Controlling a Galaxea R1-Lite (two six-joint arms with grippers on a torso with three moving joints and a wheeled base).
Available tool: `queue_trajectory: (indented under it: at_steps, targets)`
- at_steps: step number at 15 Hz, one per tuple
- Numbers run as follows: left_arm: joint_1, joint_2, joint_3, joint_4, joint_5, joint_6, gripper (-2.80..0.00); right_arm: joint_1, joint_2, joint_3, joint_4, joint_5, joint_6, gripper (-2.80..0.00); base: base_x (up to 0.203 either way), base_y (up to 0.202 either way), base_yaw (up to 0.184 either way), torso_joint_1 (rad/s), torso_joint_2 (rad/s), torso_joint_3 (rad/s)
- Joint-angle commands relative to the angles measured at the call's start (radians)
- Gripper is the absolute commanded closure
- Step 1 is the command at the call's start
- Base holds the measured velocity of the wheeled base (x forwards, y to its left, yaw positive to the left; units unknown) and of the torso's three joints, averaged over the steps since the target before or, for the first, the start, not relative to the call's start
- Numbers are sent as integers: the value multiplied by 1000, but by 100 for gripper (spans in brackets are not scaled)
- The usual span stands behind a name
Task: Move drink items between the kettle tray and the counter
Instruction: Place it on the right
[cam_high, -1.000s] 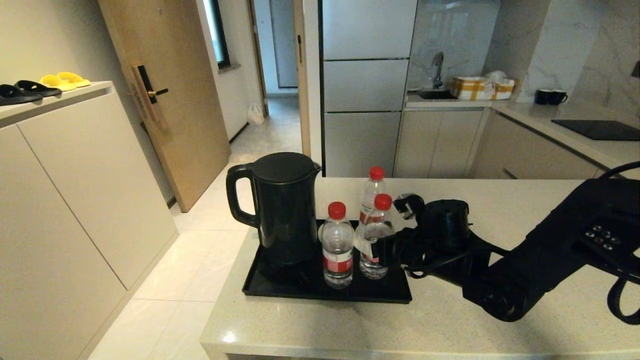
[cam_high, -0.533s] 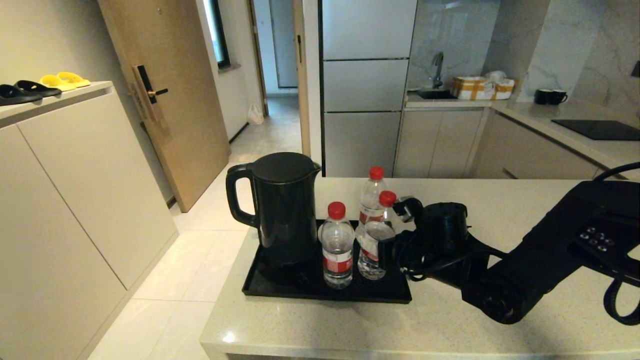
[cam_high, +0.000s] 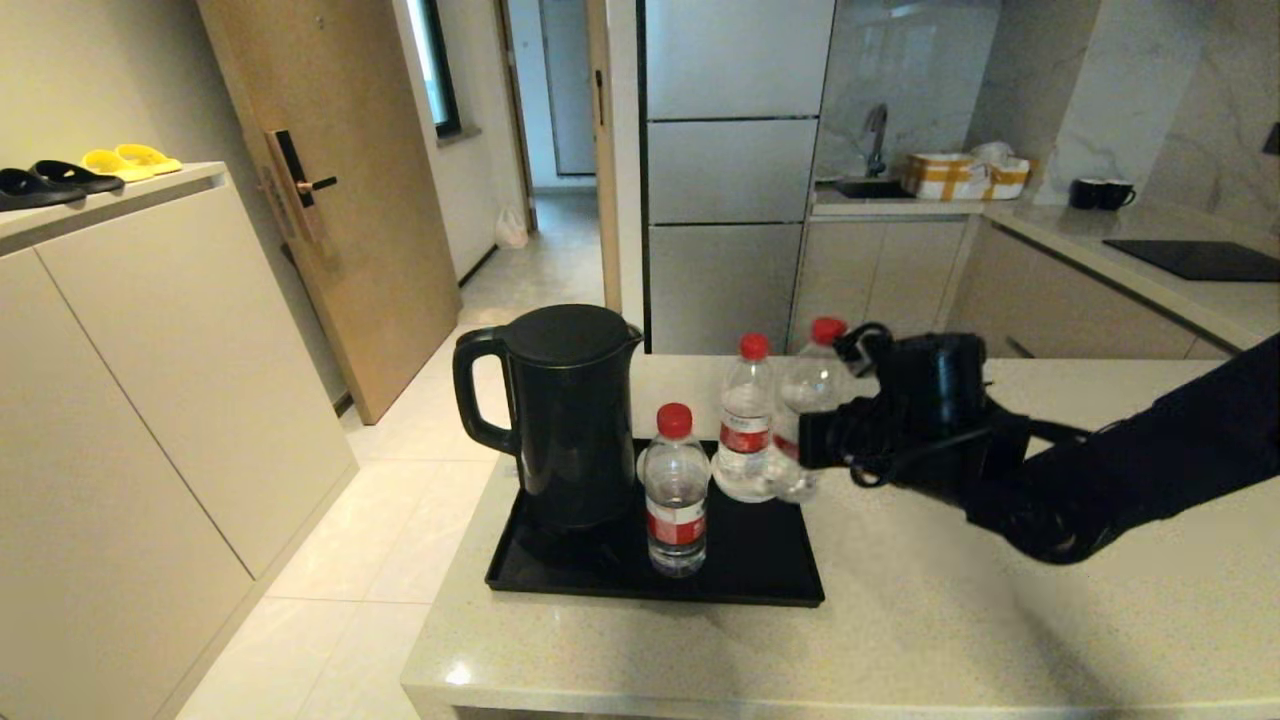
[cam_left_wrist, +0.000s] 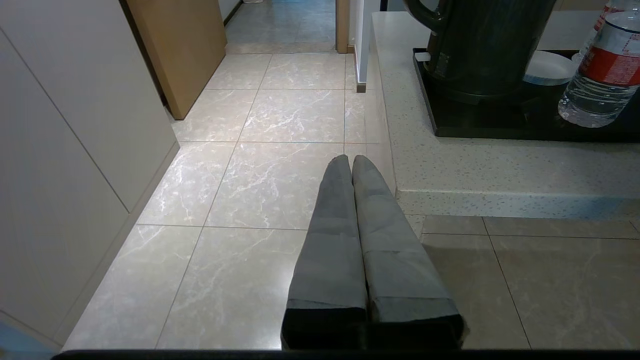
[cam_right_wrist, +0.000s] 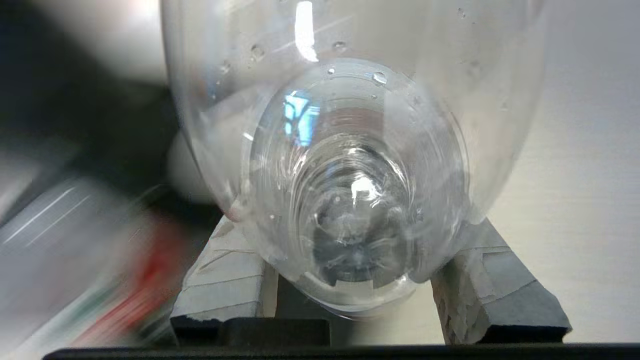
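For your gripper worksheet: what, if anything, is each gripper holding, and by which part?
The right gripper holds a water bottle by its lower body, lifted off the kettle tray. The left gripper is shut and holds nothing.

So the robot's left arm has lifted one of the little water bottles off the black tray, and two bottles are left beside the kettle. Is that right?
Not quite: it is the right gripper holding the lifted bottle, as the head view shows. The left gripper hangs shut over the floor. The two bottles do stand on the tray by the kettle.
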Motion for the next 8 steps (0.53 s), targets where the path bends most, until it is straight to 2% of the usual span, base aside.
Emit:
queue_trajectory:
  at_steps: [1, 3, 6, 8]
  targets:
    - [0, 1, 0, 1, 0, 0, 0, -148, -35, -141, 157, -48, 0, 0, 0, 0, 0, 0, 0, 0]
    - [0, 1, 0, 1, 0, 0, 0, -217, 29, -213, 201, -114, -12, 0, 0, 0, 0, 0, 0, 0]
    - [0, 1, 0, 1, 0, 0, 0, -270, 180, -306, 199, -230, -44, 0, 0, 0, 0, 0, 0, 0]
    - [0, 1, 0, 0, 0, 0, 0, -290, 276, -346, 161, -252, -44, 0, 0, 0, 0, 0, 0, 0]
